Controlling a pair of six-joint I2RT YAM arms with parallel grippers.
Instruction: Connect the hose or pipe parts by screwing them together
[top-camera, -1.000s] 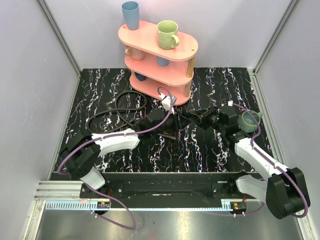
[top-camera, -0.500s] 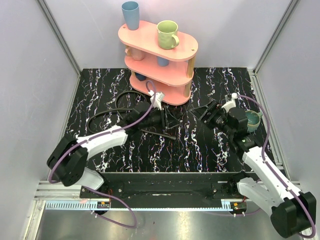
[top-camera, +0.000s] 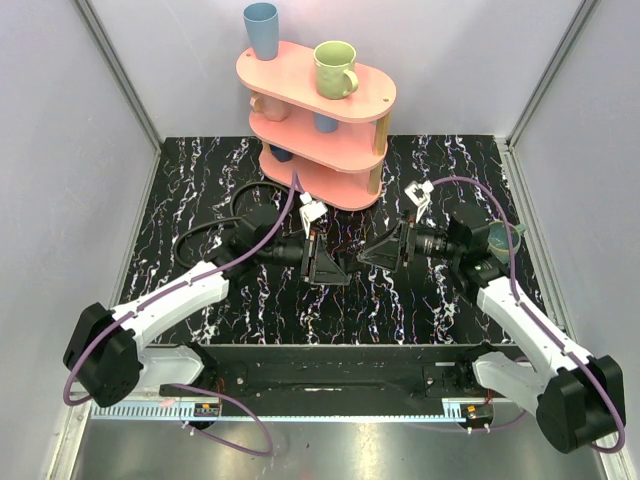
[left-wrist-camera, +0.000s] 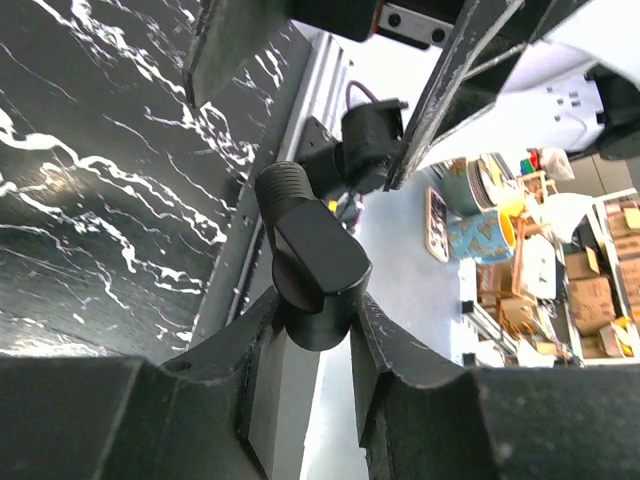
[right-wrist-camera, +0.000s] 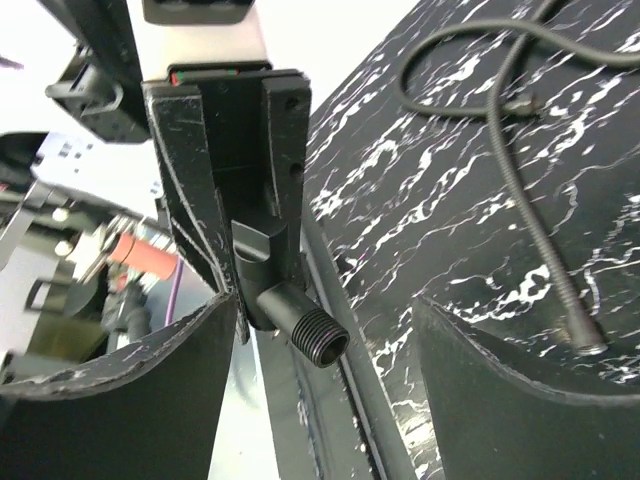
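Our left gripper (left-wrist-camera: 315, 308) has its fingers (left-wrist-camera: 250, 345) squeezed tight on a short black pipe piece (left-wrist-camera: 305, 250). The screw end of the piece sticks out past the fingertips and aims at our right gripper (top-camera: 384, 250). The right fingers (right-wrist-camera: 150, 385) are spread wide and hold nothing. The two grippers face each other, near but not touching, over the middle of the dark marbled table (top-camera: 420, 300). The thin black hose (right-wrist-camera: 507, 175) lies on the table in loops. It is on the left side, beyond our left arm (top-camera: 170, 300). One end of it rests flat on the table. Further back stands a pink shelf (top-camera: 290, 75) with a green mug (top-camera: 335, 68) on top.
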